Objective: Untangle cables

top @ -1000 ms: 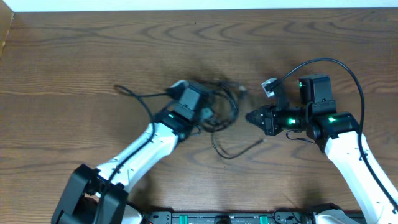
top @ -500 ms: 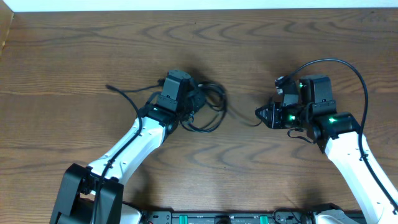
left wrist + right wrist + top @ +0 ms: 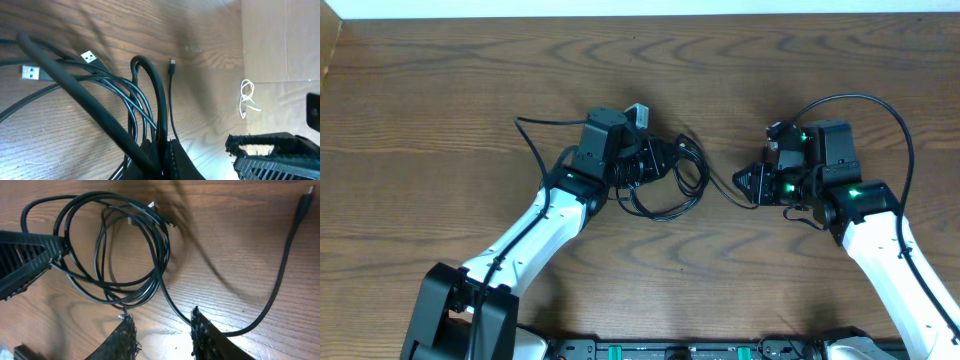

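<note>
The left hand (image 3: 165,156) sits at the bottom edge, clamped on a bunch of black cables (image 3: 107,102) that run up and left across the wood table (image 3: 200,30). One cable bends into a tall narrow loop (image 3: 146,65) just above the hand. Two flat metal plugs (image 3: 90,56) lie near the upper left, one showing blue inside. A thinner cable rises straight to a small plug (image 3: 172,63). Further right, a white cord (image 3: 246,97) curls against a pale panel (image 3: 280,45). At lower right is the right hand (image 3: 235,150), ridged and black.
</note>
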`<state>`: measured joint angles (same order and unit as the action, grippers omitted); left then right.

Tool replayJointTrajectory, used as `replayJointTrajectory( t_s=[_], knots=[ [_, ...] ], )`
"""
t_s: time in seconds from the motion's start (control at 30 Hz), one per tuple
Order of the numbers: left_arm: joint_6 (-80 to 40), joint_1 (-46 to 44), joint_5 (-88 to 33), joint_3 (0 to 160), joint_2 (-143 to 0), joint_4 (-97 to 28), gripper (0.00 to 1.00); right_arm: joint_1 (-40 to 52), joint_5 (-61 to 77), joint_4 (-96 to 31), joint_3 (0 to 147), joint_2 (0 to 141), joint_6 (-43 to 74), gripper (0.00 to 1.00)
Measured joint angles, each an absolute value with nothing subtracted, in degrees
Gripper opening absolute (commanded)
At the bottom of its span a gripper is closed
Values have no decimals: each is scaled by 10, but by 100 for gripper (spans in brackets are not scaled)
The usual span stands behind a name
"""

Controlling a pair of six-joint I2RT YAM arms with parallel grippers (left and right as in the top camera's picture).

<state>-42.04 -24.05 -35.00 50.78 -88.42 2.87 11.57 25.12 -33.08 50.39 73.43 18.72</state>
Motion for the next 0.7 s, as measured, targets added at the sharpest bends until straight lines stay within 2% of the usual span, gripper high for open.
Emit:
replayJointTrajectory(
  t_s=[0.17,0.37,0.7],
  knots=[
    [-396,-241,-380,508,-884,55,8,116,244,-331,504,734,190,43],
    [-373,-241,-450,508,-880,118,7,116,243,-330,504,734,191,44],
    [-367,-241,-529,508,-826,125,8,116,241,-305,504,734,211,46]
  ],
)
